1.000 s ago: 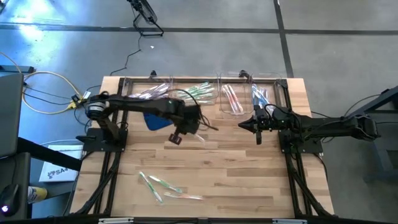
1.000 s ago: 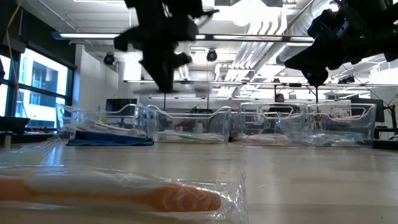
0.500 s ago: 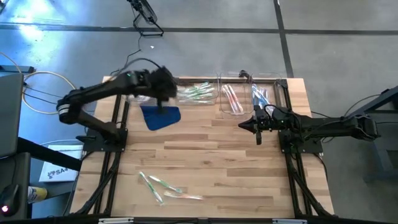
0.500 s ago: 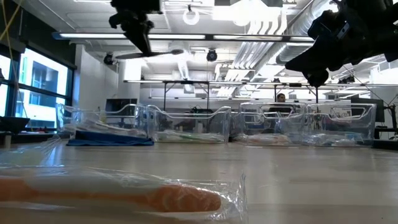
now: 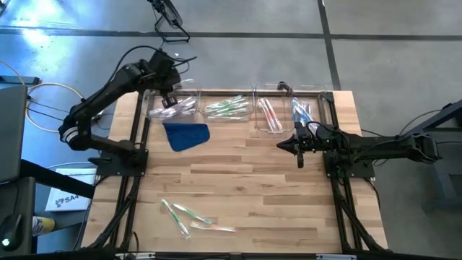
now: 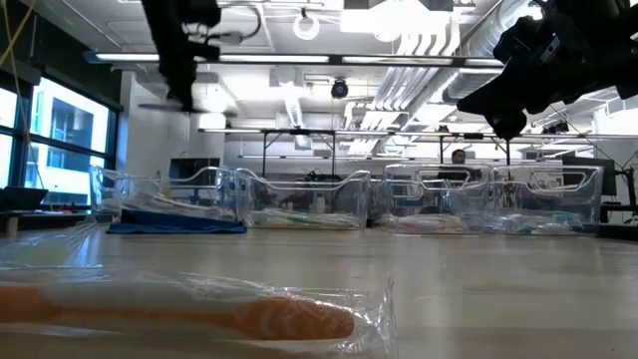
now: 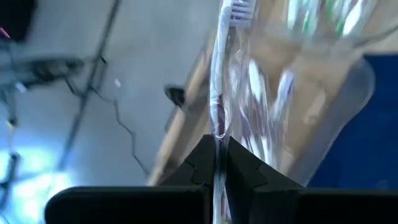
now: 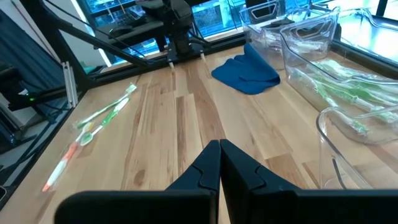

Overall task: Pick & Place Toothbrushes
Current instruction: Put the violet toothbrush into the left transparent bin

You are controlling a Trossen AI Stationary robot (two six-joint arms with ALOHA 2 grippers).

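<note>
Toothbrushes [image 5: 188, 215] are seen loose at the lower left of the high view on the bench [image 5: 274, 195], one wrapped, orange-handled [image 6: 199, 314], nearest in the low view. Farther up, the right gripper [image 5: 298, 146] is held at centre right above the bench, jaws closed on nothing. At the upper left, the left gripper [image 5: 172, 92] is raised over the leftmost clear bin [image 5: 173, 108], jaws clamped on a wrapped toothbrush [image 7: 221, 93]. A blue cloth [image 5: 186, 135] lies beside that bin.
</note>
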